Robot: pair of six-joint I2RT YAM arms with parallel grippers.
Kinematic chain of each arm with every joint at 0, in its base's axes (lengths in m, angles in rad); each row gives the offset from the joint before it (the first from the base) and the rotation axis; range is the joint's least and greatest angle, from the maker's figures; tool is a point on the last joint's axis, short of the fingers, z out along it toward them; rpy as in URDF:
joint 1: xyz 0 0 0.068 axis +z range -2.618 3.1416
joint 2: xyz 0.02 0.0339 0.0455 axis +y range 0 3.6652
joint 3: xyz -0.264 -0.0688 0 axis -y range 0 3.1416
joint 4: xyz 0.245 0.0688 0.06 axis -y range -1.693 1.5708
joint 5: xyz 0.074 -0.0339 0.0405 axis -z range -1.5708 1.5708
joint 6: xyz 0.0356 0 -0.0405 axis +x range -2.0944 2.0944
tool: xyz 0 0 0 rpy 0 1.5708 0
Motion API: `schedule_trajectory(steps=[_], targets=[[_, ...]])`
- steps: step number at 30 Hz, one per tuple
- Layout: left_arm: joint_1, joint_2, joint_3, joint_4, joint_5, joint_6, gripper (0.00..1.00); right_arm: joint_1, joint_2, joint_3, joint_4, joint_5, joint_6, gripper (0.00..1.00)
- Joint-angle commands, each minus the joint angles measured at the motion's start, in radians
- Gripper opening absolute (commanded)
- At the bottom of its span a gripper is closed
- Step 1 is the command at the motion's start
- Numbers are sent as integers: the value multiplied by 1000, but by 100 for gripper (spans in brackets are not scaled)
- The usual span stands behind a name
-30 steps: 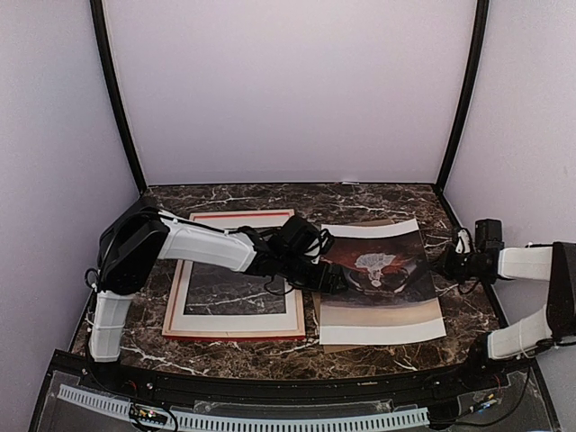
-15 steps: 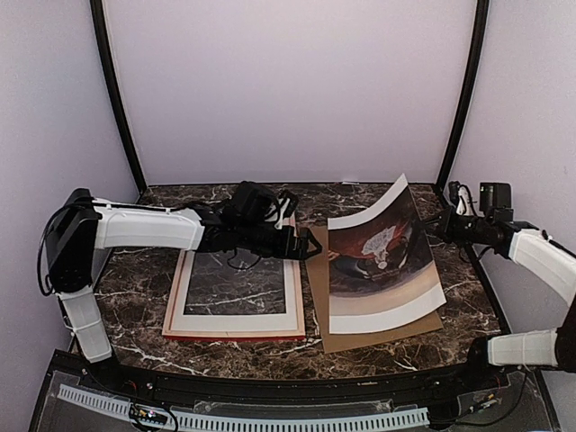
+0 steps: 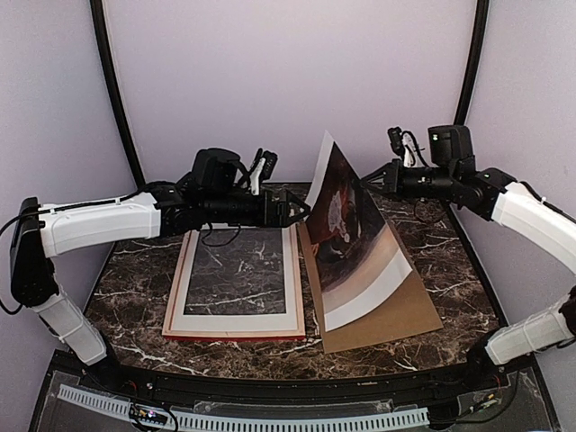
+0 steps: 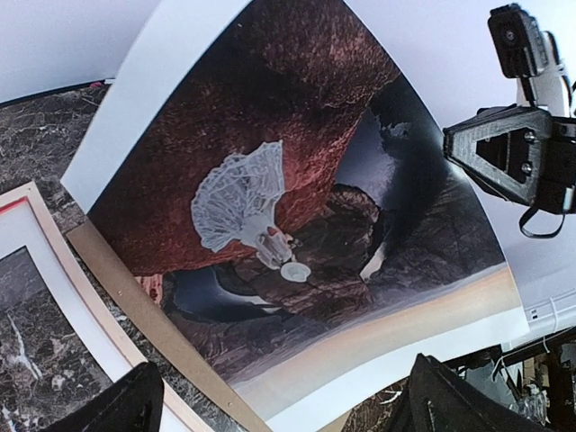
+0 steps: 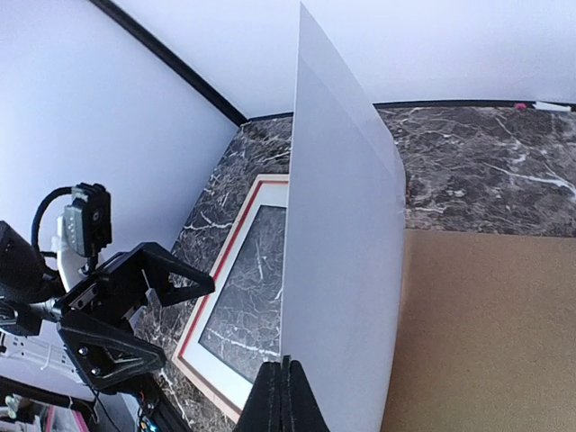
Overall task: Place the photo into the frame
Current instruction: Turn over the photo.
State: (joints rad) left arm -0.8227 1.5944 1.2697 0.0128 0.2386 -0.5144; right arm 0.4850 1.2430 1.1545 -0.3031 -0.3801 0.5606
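Observation:
The photo (image 3: pixel 346 225), a dark sepia print with a pale figure, stands almost on edge, curved, with its lower edge on the brown board (image 3: pixel 396 315). My right gripper (image 3: pixel 364 183) is shut on the photo's raised edge; the right wrist view shows its closed fingertips (image 5: pixel 286 364) on the plain white back (image 5: pixel 342 234). My left gripper (image 3: pixel 301 213) hangs open just left of the photo, facing its printed side (image 4: pixel 270 198), with nothing between its fingers (image 4: pixel 121 405). The frame (image 3: pixel 184 310) lies flat at left, pale with a red outer line, and also shows in the right wrist view (image 5: pixel 220 373).
The dark marble table (image 3: pixel 450 261) is walled by pale panels with black corner posts (image 3: pixel 117 99). The brown board also shows in the right wrist view (image 5: pixel 486 333) and as a strip in the left wrist view (image 4: pixel 135 306). The right gripper shows there too (image 4: pixel 504 157).
My right gripper has lifted the photo's right edge up and to the left, from flat to nearly upright. My left gripper has come off the photo, risen, and now hovers open beside it.

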Motion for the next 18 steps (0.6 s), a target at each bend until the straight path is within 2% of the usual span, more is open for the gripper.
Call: schedule_trajectory(steps=[1, 10, 13, 18], targets=[[-3, -69, 21, 15, 25, -54, 97, 147, 83, 124, -41, 156, -12, 0], [-1, -172, -24, 43, -65, -167, 94, 359, 254, 247, -47, 267, -11, 0], [6, -205, -36, 10, -149, -179, 94, 397, 290, 274, -44, 278, -11, 0], [33, -232, -77, -3, -192, -204, 92, 436, 327, 293, -29, 295, -5, 0]])
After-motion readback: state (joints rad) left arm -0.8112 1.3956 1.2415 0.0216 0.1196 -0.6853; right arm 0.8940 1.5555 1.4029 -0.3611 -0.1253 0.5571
